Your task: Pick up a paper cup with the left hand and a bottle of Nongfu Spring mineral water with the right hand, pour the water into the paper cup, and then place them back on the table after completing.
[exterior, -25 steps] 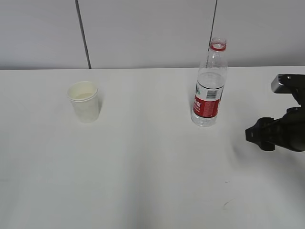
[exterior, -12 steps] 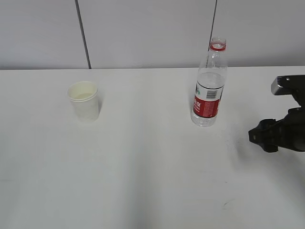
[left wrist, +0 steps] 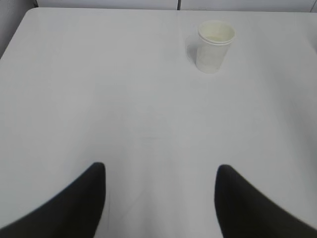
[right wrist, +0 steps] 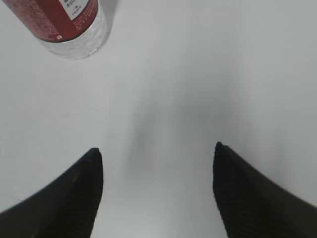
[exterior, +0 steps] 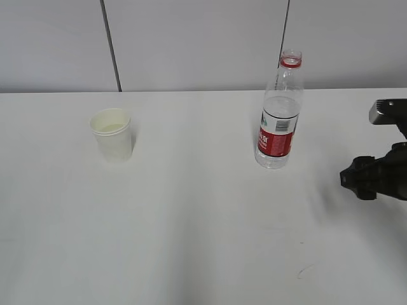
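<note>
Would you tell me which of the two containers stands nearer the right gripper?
The bottle, red-labelled and uncapped; the paper cup stands far across the table.

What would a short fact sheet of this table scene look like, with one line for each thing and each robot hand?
paper cup: upright on the table's left, nothing gripping it, some liquid seems to be inside
bottle: upright on the right, red label, no cap, partly filled with clear water
table: plain white
right hand: at the right edge, apart from the bottle, fingers spread, holding nothing
left hand: outside the exterior view; its wrist view shows spread fingers far from the cup
</note>
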Motion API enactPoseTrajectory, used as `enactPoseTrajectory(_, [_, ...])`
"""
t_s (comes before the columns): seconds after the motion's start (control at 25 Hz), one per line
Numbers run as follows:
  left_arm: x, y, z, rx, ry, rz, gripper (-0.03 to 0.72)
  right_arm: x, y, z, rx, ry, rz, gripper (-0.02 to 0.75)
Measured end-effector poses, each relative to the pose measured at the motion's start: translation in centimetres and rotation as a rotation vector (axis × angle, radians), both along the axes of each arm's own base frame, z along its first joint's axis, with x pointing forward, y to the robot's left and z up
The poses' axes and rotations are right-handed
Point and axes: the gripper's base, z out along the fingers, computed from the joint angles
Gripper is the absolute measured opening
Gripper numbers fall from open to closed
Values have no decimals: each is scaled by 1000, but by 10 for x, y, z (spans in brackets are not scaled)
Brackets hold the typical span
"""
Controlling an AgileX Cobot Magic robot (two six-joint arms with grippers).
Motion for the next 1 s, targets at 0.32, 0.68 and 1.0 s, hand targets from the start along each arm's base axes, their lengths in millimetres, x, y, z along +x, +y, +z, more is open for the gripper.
enactPoseTrajectory(0.32, [0,0,0,0,0,0,437,-1,-1,-1,-51,8,33,514])
enactPoseTrajectory(0.68, [0,0,0,0,0,0,437,-8,-4,7,-78,56,21,514])
enactPoseTrajectory(1.0, [0,0,0,0,0,0,437,-22,-1,45,3,92,7,514])
